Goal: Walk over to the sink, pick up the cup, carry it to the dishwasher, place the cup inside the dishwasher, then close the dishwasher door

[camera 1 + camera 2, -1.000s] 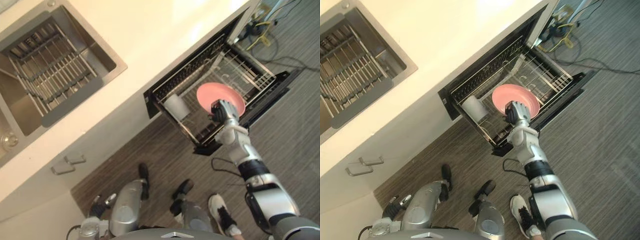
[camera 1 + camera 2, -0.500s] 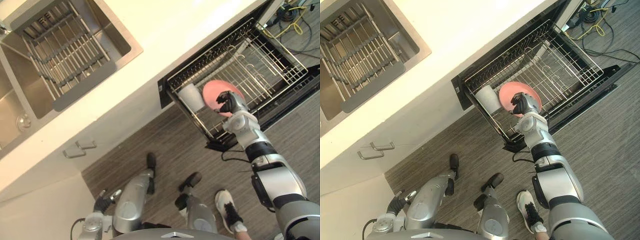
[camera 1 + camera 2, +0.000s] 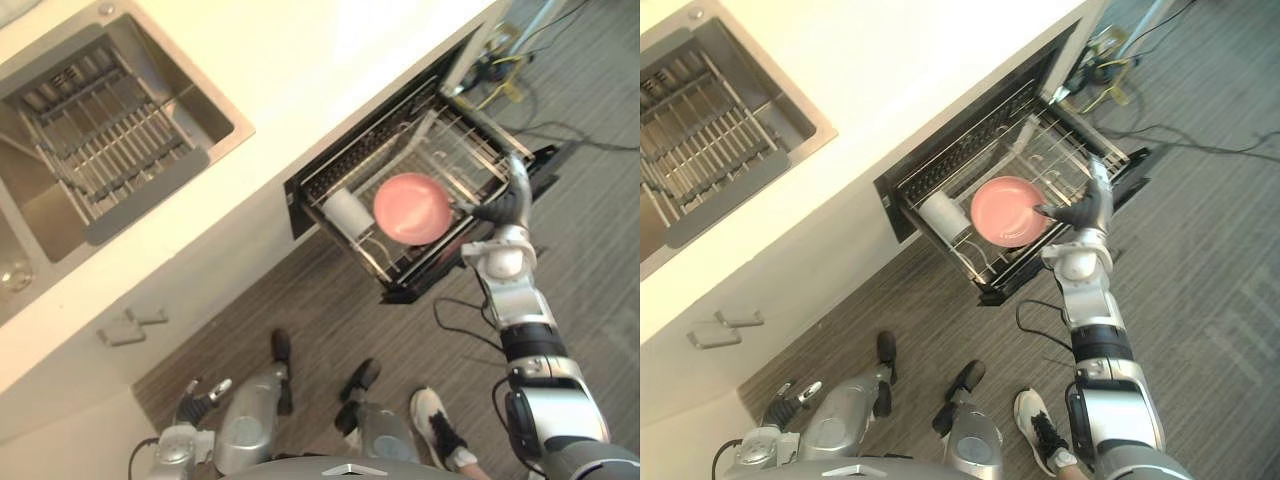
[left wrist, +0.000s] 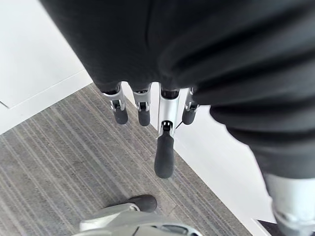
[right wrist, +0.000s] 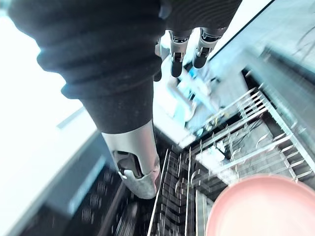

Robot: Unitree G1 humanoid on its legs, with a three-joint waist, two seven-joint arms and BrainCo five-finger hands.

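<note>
The dishwasher (image 3: 310,190) under the counter stands open with its wire rack (image 3: 462,140) pulled out. A white cup (image 3: 350,212) stands at the rack's near left end. Beside it a pink plate (image 3: 412,208) rests in the rack. My right hand (image 3: 507,196) hovers over the rack's right edge, just clear of the plate, open with its fingers (image 5: 177,61) straight and nothing in them. The right wrist view shows the plate (image 5: 266,209) below the thumb (image 5: 140,172). My left hand (image 3: 192,400) hangs low by the cabinet, open, its fingers (image 4: 165,152) pointing at the floor.
The steel sink (image 3: 200,100) with a drainer rack (image 3: 110,150) inside sits in the cream counter (image 3: 330,50) at the upper left. The dark dishwasher door (image 3: 545,165) lies open past the rack. Cables (image 3: 500,75) trail on the grey floor beyond. A white shoe (image 3: 437,425) shows near the bottom.
My right hand has let go of the pink plate, opened, and drawn off to the right of it. The plate stays in the rack. The head camera has shifted.
</note>
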